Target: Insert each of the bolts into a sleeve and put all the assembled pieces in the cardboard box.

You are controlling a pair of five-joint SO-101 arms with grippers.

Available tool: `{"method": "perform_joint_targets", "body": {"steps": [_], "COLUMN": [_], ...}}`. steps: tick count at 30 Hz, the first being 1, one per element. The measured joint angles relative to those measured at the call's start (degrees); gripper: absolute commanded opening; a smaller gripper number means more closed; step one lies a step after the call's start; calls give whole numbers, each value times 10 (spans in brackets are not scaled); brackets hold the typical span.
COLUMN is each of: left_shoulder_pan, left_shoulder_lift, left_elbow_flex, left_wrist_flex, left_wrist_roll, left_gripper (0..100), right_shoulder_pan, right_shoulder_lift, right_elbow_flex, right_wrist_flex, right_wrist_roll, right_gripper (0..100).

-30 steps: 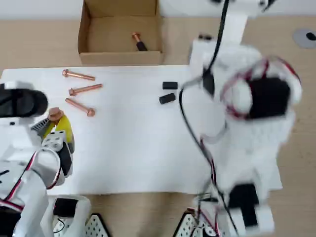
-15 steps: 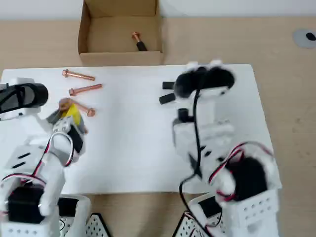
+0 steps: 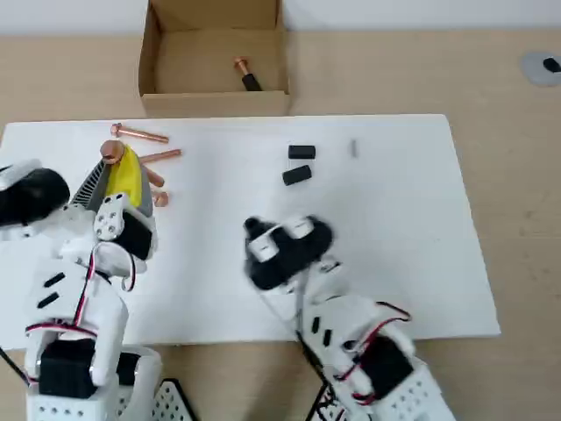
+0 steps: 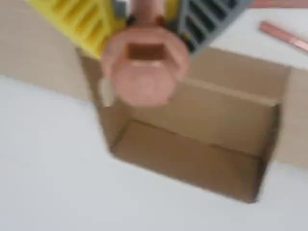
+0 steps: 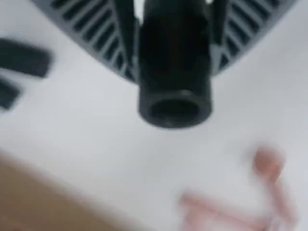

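Okay so one copper bolt (image 4: 144, 67) is sitting clamped in the left gripper (image 4: 147, 19) near the loose bolts (image 3: 140, 133), a black sleeve (image 5: 175, 72) is sitting pinched in the right gripper (image 5: 175, 24), while the high view is also showing an assembled piece (image 3: 246, 74) lying inside the cardboard box (image 3: 150, 61).

L end effector (image 3: 117, 163) w/ bolt (image 3: 111, 151), box (image 3: 213, 103)

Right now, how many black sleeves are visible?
4 sleeves: two on the mat, one in the right gripper, one on the bolt in the cardboard box; others possibly hidden.
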Motion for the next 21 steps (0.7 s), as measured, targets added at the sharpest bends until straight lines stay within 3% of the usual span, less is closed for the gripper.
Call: {"method": "perform_joint_targets", "body": {"steps": [9, 15, 21], "left_shoulder_pan": [129, 143, 144], "left_shoulder_lift": [-37, -40, -40], "left_elbow_flex": [-1, -1, -1], "left_wrist_flex": [59, 115, 119], "left_wrist_roll": [-18, -33, -23], "left_gripper": [5, 5, 5], "right_shoulder_pan": [-41, -41, -41], "right_shoulder_lift": [-1, -1, -1], "right_elbow_flex": [68, 69, 69], "right_wrist_flex": [-107, -114, -114], "right_wrist_roll": [18, 26, 26], "right_gripper": [9, 9, 9]}}
